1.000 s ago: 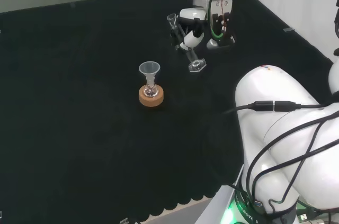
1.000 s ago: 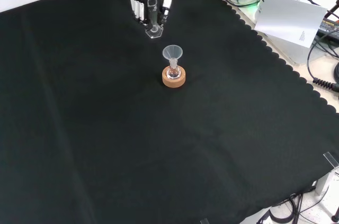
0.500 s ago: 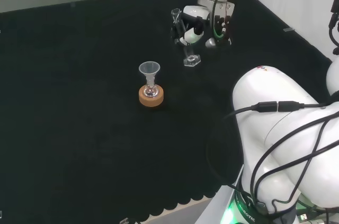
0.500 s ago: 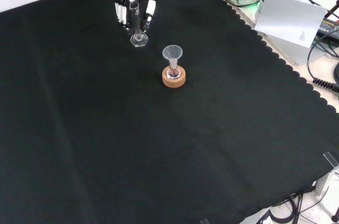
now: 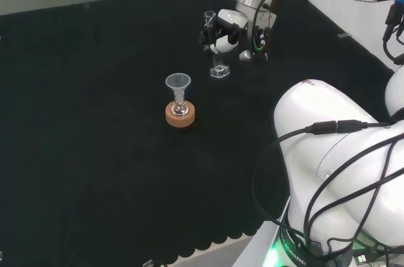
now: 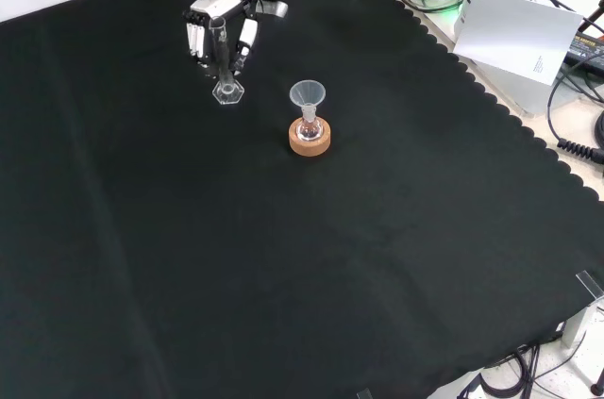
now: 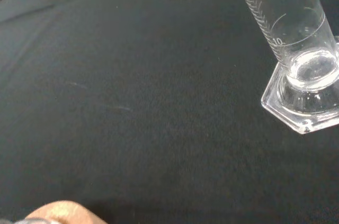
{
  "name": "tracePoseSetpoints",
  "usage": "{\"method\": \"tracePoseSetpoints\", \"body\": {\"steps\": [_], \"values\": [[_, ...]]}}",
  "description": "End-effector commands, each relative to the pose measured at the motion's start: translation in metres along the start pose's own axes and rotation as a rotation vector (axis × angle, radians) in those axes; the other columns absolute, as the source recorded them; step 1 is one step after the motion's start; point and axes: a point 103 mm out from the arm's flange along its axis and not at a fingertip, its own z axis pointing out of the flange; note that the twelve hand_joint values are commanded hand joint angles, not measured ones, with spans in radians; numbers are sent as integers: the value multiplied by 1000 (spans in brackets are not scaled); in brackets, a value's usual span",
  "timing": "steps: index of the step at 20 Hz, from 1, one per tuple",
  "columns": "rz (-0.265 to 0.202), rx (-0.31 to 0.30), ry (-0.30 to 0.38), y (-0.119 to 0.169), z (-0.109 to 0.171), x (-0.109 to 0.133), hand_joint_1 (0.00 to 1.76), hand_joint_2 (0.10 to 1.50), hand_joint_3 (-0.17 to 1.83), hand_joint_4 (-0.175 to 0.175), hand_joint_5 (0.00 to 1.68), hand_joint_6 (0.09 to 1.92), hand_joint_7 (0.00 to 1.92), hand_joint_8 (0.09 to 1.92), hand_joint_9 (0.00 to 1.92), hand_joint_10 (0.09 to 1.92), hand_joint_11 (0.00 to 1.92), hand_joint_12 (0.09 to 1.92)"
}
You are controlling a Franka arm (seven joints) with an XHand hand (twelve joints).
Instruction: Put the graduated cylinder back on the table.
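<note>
Front view: hand (image 6: 219,17) curled round cylinder (image 6: 224,64), now upright and shifted left of the funnel (image 6: 307,94), base about touching cloth (image 6: 283,257).

Hand (image 6: 219,26) curled round graduated cylinder (image 6: 224,69), upright, hexagonal base at or just above black cloth (image 6: 283,267); contact not discernible. Nearest obstacle: funnel (image 6: 307,97) in small flask on cork ring (image 6: 310,140), near hand, toward front view's lower right; in head view, lower left of hand (image 5: 228,27). Bare cloth on hand's other sides. Arm's white links (image 5: 341,172) stand well apart, head view's right.
</note>
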Motion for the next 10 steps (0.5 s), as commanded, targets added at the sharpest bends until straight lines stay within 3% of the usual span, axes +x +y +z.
{"method": "tracePoseSetpoints", "body": {"steps": [1,10], "values": [[-7,-40,20,10,7,-6,1344,1142,11,-30,956,521,905,1154,1386,87,1144,823],[3,-55,40,19,17,-12,1344,1144,9,-31,954,524,904,1155,1386,87,1144,822]]}}
